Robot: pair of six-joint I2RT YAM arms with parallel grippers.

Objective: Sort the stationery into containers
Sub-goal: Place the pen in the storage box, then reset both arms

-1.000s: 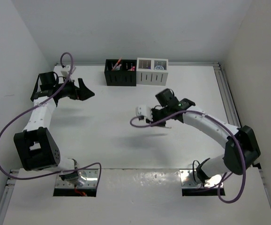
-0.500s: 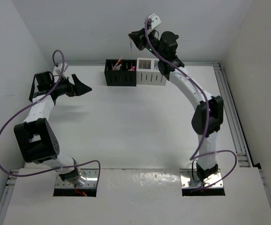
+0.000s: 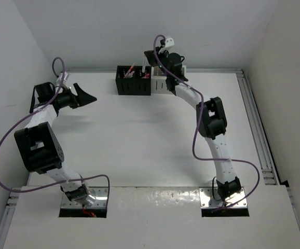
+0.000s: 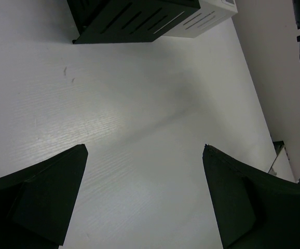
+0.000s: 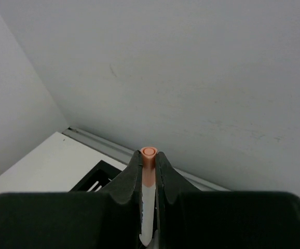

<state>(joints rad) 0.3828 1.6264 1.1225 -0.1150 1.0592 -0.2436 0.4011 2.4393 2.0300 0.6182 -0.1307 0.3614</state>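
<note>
My right gripper (image 3: 151, 58) hangs over the seam between the black container (image 3: 133, 82) and the white container (image 3: 163, 85) at the back of the table. It is shut on a pen (image 5: 148, 158) with an orange cap and a white body, which points out past the fingertips. Pink and red pens (image 3: 132, 72) stand in the black container. My left gripper (image 3: 85, 97) is open and holds nothing, at the table's left side, well away from the containers. In its wrist view both fingers (image 4: 41, 192) frame bare table, with the black container (image 4: 134, 18) and the white container (image 4: 207, 18) ahead.
The back wall stands right behind the containers, and a metal rail (image 3: 251, 104) runs along the table's right edge. The right arm (image 3: 212, 119) stretches across the right half of the table.
The right arm swung from mid-table up to the back with the pen, then dropped lower over the containers. The left gripper drifted slightly left and stayed open.
</note>
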